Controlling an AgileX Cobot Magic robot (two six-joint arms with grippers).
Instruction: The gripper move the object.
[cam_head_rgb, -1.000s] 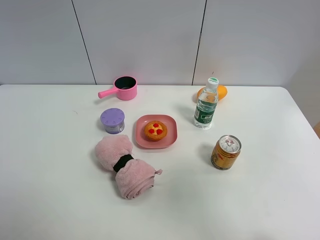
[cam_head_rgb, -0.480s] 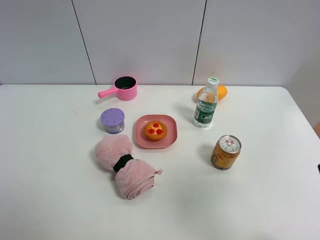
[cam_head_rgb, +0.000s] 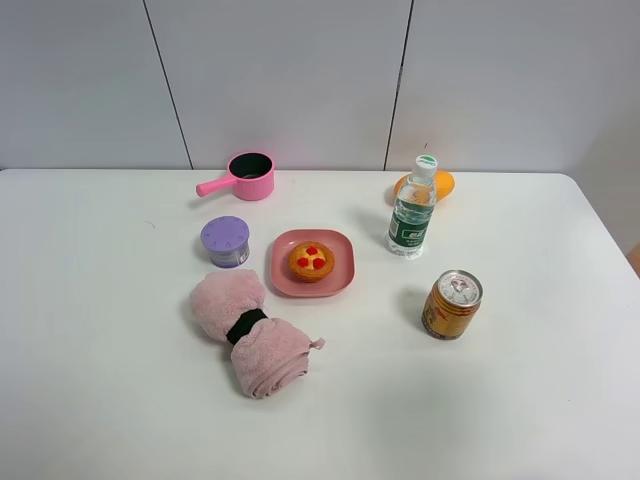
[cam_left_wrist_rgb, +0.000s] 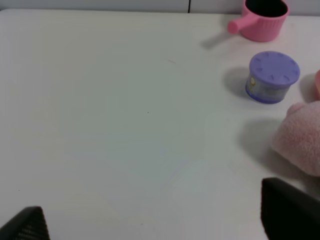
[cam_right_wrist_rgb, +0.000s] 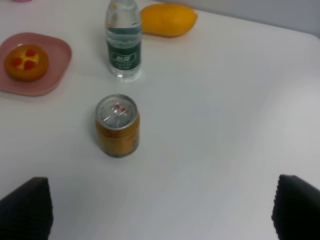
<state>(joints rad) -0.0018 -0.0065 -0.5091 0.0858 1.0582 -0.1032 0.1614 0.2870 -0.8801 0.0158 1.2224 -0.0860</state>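
Note:
The toy tart (cam_head_rgb: 311, 261), orange-brown with a yellow top and red dots, sits on a pink plate (cam_head_rgb: 340, 276) at the table's middle. It also shows in the right wrist view (cam_right_wrist_rgb: 26, 62). Neither arm shows in the high view. My left gripper (cam_left_wrist_rgb: 160, 220) is open and empty over bare table, left of the towel; only its black fingertips (cam_left_wrist_rgb: 287, 210) show. My right gripper (cam_right_wrist_rgb: 160, 210) is open and empty, on the near side of the gold can, its fingertips (cam_right_wrist_rgb: 27, 207) wide apart.
A pink rolled towel (cam_head_rgb: 250, 333) lies in front of the plate. A purple-lidded jar (cam_head_rgb: 226, 241) and a pink pot (cam_head_rgb: 248, 176) stand at the back left. A water bottle (cam_head_rgb: 412, 210), an orange fruit (cam_head_rgb: 442, 184) and a gold can (cam_head_rgb: 451, 304) stand on the right.
A dark bit of the right arm at the high view's right edge half a second ago is out of view now. The objects have not moved.

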